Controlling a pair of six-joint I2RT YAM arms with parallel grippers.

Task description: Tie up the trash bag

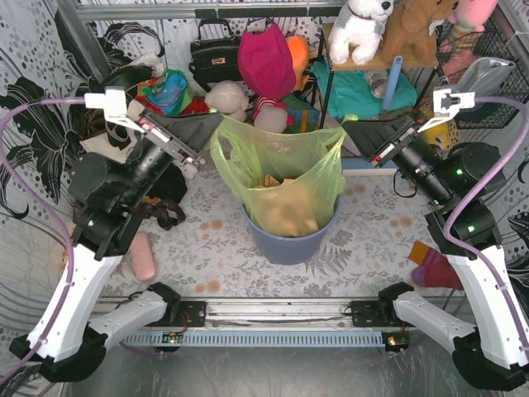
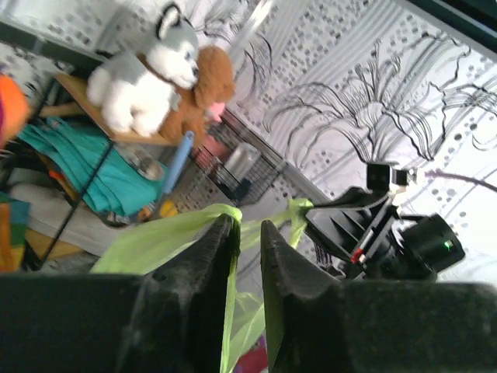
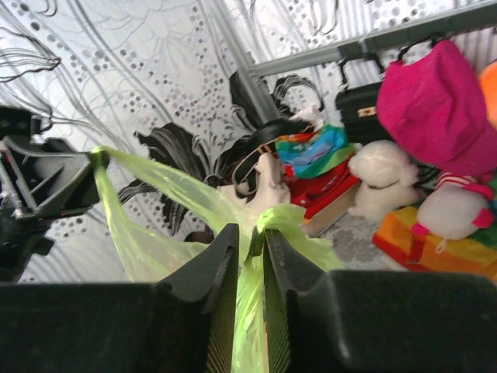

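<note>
The light-green trash bag stands in the round blue-grey bin at the table's middle, with crumpled brown paper showing through it. My left gripper is shut on the bag's upper left corner and holds it up. In the left wrist view, the plastic drapes over one finger and runs down between the fingers of the gripper. My right gripper is shut on the upper right corner, and the plastic bunches between its fingers. The bag's mouth is stretched open between the two grippers.
A pink object lies on the table at the left and a red and orange item at the right. Behind the bin stand a magenta bag, a black handbag and a shelf of plush toys. Black straps lie under the left arm.
</note>
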